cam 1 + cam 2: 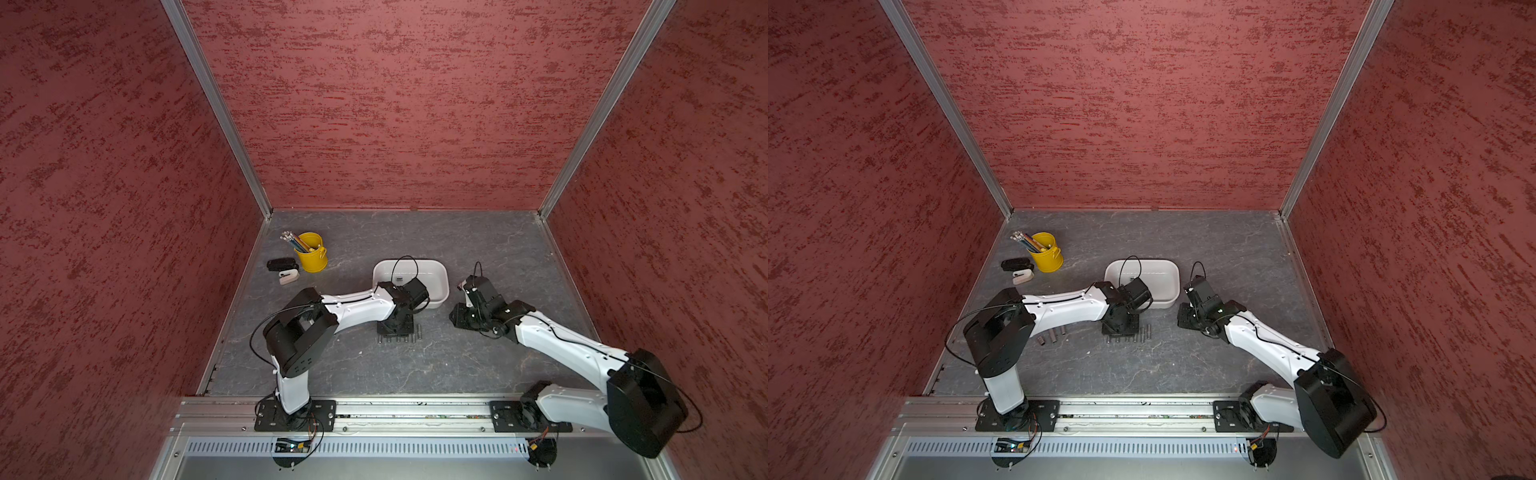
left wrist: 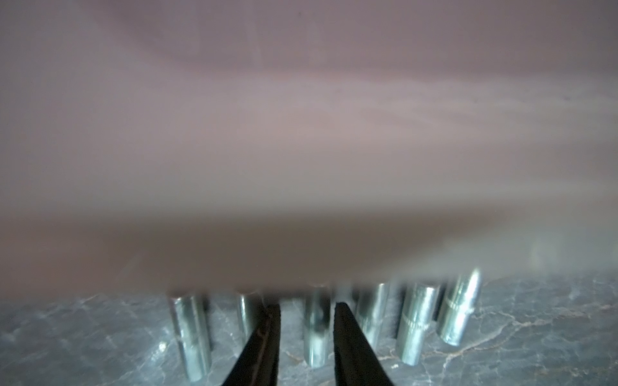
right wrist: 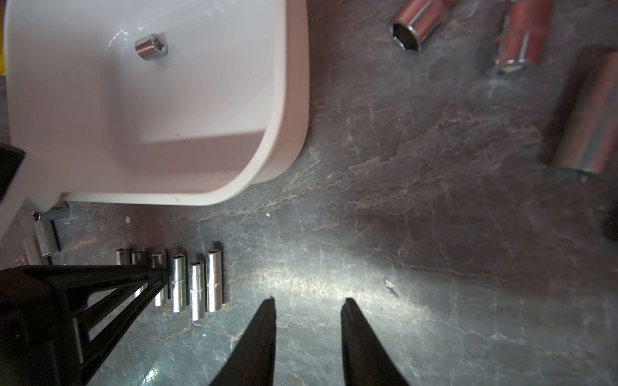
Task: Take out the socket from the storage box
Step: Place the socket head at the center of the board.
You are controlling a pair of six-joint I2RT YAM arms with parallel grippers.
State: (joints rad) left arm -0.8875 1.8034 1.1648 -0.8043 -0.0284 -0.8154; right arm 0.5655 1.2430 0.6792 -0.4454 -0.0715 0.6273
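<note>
1. Left gripper [image 2: 306, 305]: black jaws parted, a long chrome cylindrical socket [image 2: 315, 331] of the tabletop row between them.
2. White rounded plastic storage box [image 3: 291, 100]: one short chrome socket [image 3: 151, 46] lies inside.
3. Right gripper [image 3: 309, 302]: jaws apart, empty, over grey marbled table [image 3: 434, 234].

storage box [image 3: 291, 100] beyond my right fingers [image 3: 259, 347]: smooth glossy white plastic | socket [image 3: 151, 46] in it: polished metal | row of sockets [image 2: 416, 324] at my left fingertips [image 2: 347, 334]: mirror-bright chrome | tabletop [image 3: 434, 234]: matt grey veined stone look | my fingers: matt black
</note>
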